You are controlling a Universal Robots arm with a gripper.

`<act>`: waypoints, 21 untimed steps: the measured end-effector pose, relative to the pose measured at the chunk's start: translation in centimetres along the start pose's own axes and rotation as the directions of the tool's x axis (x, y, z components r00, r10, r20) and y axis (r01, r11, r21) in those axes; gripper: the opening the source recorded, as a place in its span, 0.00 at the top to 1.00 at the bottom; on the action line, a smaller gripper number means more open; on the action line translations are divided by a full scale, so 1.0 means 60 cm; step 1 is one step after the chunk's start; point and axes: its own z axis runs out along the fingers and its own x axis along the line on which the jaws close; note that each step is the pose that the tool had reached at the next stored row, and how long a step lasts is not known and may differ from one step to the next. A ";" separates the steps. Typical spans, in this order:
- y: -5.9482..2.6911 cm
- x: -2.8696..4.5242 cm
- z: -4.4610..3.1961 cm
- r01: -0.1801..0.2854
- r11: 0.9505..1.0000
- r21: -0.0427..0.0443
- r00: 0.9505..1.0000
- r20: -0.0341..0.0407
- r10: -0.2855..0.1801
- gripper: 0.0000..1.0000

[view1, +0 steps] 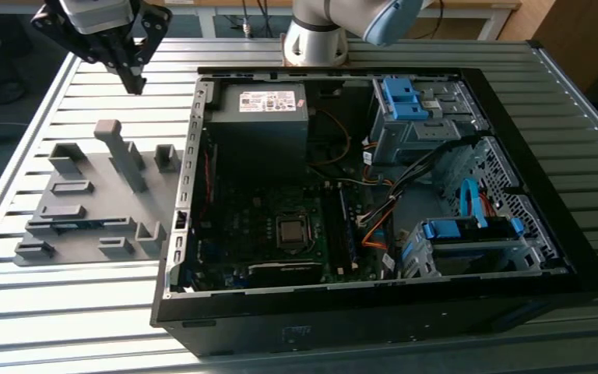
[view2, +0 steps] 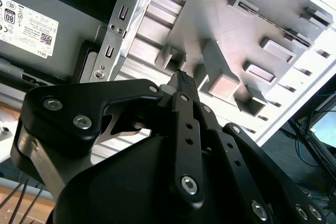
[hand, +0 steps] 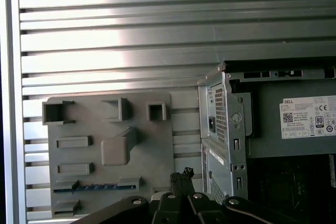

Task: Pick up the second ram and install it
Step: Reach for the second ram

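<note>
Our empty tool (view1: 133,84) hangs closed near the tray (hand: 152,150); we judge the ram (hand: 100,186) light, brittle, best edge-gripped.

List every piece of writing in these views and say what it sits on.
White label on the power supply: fine print, marks and a square code, too small to quote reliably.
Small badge on the case front: unreadable.
Grey holder tray: no writing.

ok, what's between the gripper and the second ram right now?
In the exterior view, the upright post and low blocks of the grey holder tray stand between the gripper and the second ram, which lies in a tray slot.
</note>
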 end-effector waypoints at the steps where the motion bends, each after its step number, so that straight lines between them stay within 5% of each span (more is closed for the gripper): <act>1: 0.000 0.000 0.000 0.000 1.000 0.000 1.000 0.000 0.000 0.89; 21: -0.001 0.014 0.000 0.000 1.000 0.000 1.000 0.000 0.000 0.89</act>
